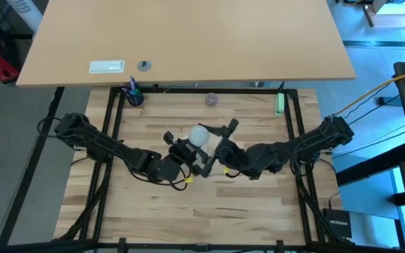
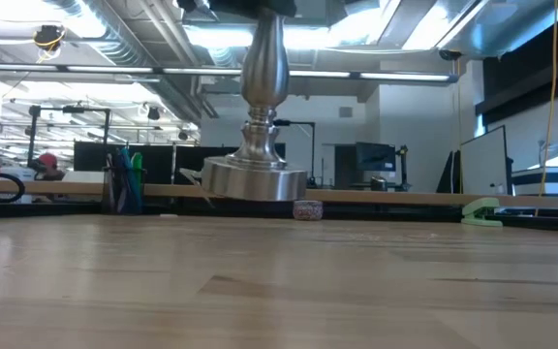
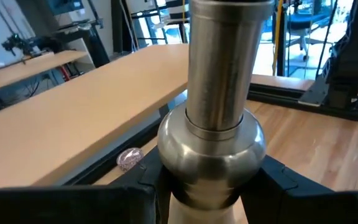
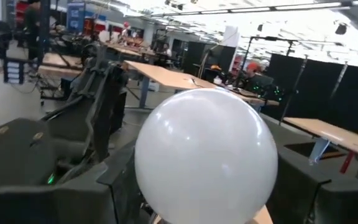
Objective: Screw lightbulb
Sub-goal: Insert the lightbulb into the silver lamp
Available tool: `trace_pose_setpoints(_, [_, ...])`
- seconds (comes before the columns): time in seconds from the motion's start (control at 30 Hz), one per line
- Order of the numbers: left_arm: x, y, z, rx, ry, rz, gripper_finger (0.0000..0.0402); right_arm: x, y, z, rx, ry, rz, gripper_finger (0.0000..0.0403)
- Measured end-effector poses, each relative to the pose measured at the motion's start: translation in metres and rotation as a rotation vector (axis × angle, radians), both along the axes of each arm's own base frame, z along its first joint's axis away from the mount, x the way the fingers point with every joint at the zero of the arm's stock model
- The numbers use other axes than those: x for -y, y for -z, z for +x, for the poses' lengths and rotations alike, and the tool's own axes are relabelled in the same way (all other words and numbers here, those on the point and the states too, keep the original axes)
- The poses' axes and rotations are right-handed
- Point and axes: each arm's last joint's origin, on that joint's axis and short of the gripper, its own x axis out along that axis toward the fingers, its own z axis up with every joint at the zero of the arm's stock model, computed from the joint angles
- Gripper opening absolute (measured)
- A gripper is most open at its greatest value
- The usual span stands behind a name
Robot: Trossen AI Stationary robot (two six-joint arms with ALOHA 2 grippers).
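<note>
The silvery stand (image 2: 257,145) hangs above the middle of the table, and its round base (image 2: 255,180) is clear of the wood. My left gripper (image 1: 183,152) is shut on the stand's stem, which fills the left wrist view (image 3: 219,74). The white frosted lightbulb (image 1: 200,135) sits at the top of the stand. My right gripper (image 1: 215,149) is shut on the bulb, whose globe fills the right wrist view (image 4: 205,163). The bulb's screw base and the stand's socket are hidden. My left gripper pinches the stand's stem just under its round bulge (image 3: 211,163), one finger on each side. The fingers come level from the table's left and lie across the stem. The stand is upright and lifted clear of the table. My right gripper holds the bulb's round globe (image 4: 166,186) between its two fingers, coming from the table's right. The bulb stands above the stand's top. Whether its base is in the socket is hidden.
A small greyish knob (image 1: 211,99) lies near the table's far edge; it also shows in the low view (image 2: 307,209). A cup of pens (image 1: 133,93) stands at the far left and a green clip (image 1: 279,104) at the far right. Black frame rails (image 1: 111,119) border the table.
</note>
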Motion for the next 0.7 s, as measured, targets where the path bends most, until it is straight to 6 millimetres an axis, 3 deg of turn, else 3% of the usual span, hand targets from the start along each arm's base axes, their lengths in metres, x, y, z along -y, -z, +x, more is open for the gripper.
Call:
trace_pose_setpoints(0.07, [0.0,-0.001,0.0,-0.023,0.009,0.011,0.0124,-0.007,-0.006,-0.008,-0.015,-0.012,-0.028,0.0276])
trace_pose_setpoints(0.2, [0.001,-0.002,0.0,-0.02,0.059,-0.018,0.0124,-0.021,-0.025,-0.036,-0.063,0.007,-0.091,0.0371])
trace_pose_setpoints(0.27, [0.0,-0.001,0.001,-0.025,0.086,-0.034,0.0124,-0.026,-0.036,-0.055,-0.082,0.011,-0.097,0.0384])
trace_pose_setpoints(0.53, [-0.009,0.001,0.008,-0.067,0.246,-0.09,0.0124,-0.036,-0.046,-0.115,-0.206,-0.109,-0.106,0.0315])
trace_pose_setpoints(0.7, [-0.012,0.008,0.013,-0.093,0.483,-0.145,0.0124,-0.022,-0.018,-0.139,-0.417,-0.309,0.096,0.0288])
